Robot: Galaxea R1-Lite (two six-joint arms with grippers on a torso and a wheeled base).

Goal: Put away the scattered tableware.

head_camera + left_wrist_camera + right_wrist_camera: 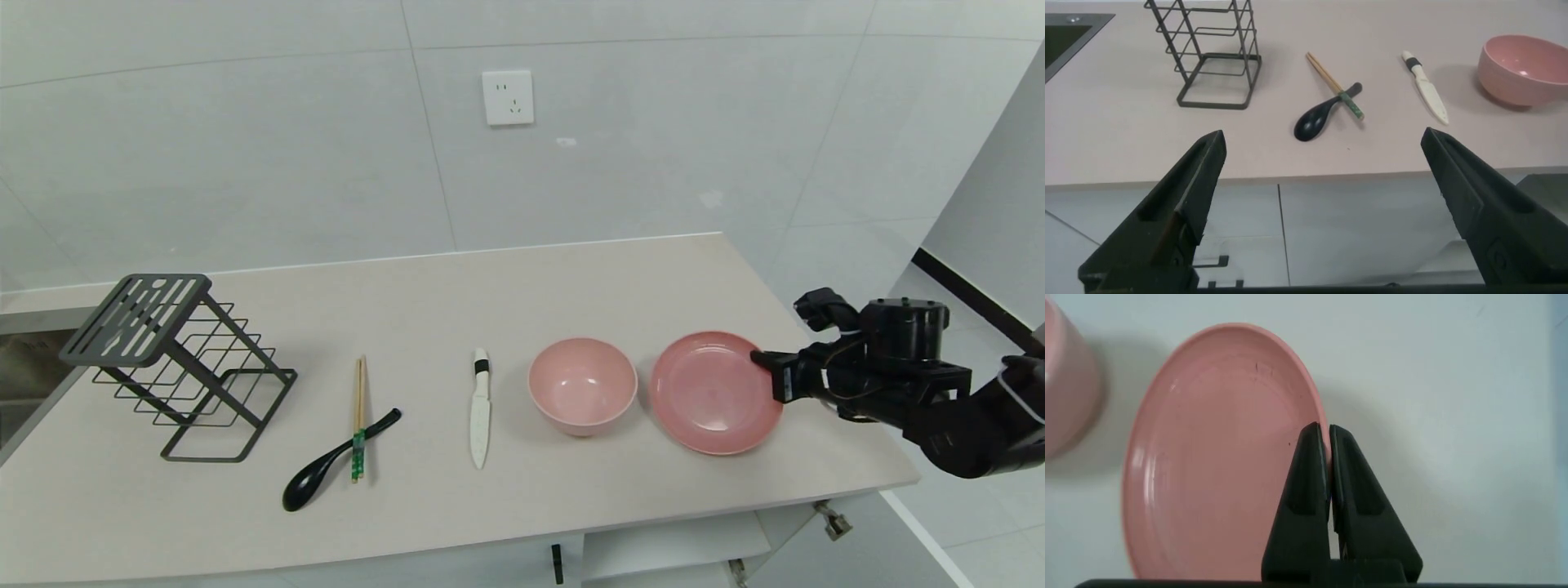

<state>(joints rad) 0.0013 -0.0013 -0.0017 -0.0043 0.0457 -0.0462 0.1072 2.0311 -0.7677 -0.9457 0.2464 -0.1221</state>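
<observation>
A pink plate [710, 396] lies near the counter's right end, and my right gripper [771, 371] is shut on its right rim. In the right wrist view the gripper [1328, 434] pinches the edge of the plate [1217, 457]. To the plate's left sit a pink bowl [581, 384], a white knife [480, 408], wooden chopsticks [358, 416] and a black spoon [326, 465]. My left gripper [1323, 139] hangs open in front of the counter's edge, well short of the spoon [1319, 118], with nothing between its fingers.
A black wire rack [175, 359] stands at the counter's left end, with a sink edge [1061, 37] beyond it. The counter's right edge [824, 359] runs close beside the plate. A wall with a socket [508, 97] is behind.
</observation>
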